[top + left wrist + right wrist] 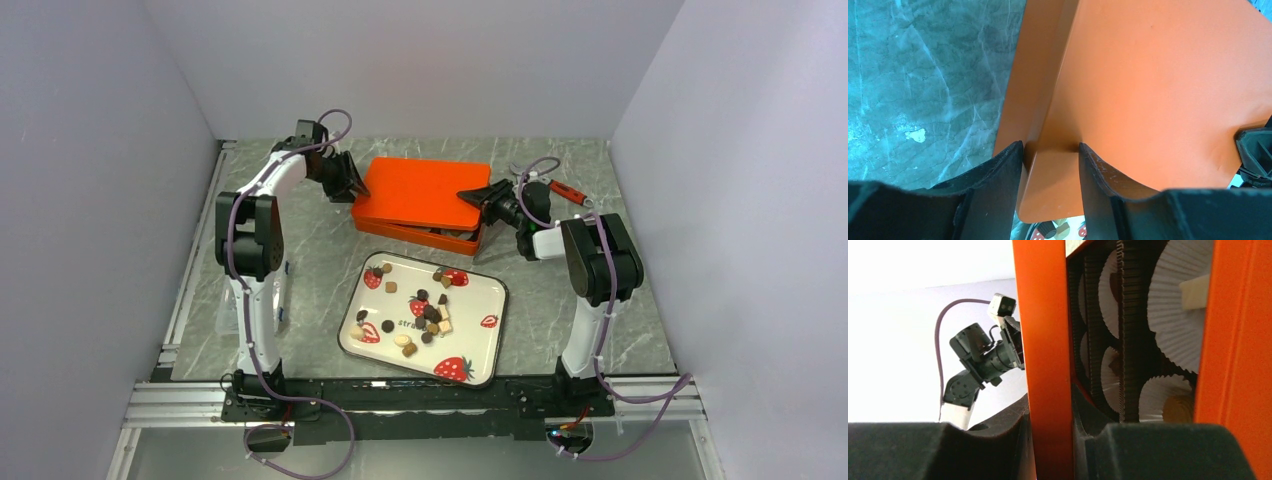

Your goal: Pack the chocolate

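The left hand (pixel 1050 160) is closing on the left end of the orange lid (pixel 420 190), one finger to each side of the rim at a corner. The right hand (pixel 1050 410) is clamped on the lid's right rim, with the thin orange wall pinched between its fingers. The lid's long axis runs left to right between the two hands at the far side of the table (pixel 320 260). It sits over the box (pixel 455 238), with a dark gap showing under its near edge.

Inside the box, white pleated paper cups (pixel 1173 325) sit between brown dividers. One cup holds a cream piece (pixel 1194 292) and another a round tan piece (pixel 1178 409).

Most of the chocolate (pixel 432 313) lies loose on the strawberry-print tray (pixel 480 300), just in front of the box. It is bunched near the middle, with strays toward the far edge and the near left. The pieces are too small to show a long axis or a heading. The tray's long side runs roughly left to right, slightly skewed.
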Controlling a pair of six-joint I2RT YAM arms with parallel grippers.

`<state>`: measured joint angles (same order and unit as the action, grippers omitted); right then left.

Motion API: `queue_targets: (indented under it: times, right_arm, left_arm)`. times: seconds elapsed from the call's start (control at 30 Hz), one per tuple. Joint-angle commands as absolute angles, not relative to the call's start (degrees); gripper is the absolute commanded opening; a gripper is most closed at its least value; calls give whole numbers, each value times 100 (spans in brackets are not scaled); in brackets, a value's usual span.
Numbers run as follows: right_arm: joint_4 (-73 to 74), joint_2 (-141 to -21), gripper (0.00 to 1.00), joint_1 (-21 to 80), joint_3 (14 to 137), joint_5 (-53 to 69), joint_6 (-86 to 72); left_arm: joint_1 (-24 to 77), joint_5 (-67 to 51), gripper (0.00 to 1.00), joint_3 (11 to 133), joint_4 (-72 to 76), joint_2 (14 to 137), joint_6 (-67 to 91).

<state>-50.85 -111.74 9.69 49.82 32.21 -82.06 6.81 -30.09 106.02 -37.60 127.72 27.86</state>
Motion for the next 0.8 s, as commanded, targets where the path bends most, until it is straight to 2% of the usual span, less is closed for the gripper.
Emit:
queue_targets:
  times: [0.0, 0.17, 0.47, 0.77]
  right_arm:
    - [-4960, -10812, 27, 923, 5017, 3195, -7879]
    - [-4875, -10756, 28, 856, 4946, 3221, -7791]
    - [-4486, -10562, 43, 685, 4827, 3272, -7518]
    - [-4192, -10382, 45, 500, 4644, 3288, -7304]
  left_arm:
    - [791, -3103, 49, 10852, -3780, 12788, 2689]
    - [809, -3052, 49, 10905, -3819, 12827, 2672]
    - [842, -3008, 48, 10981, -3876, 12893, 2663]
    - [861, -2995, 48, 11017, -3889, 12918, 2665]
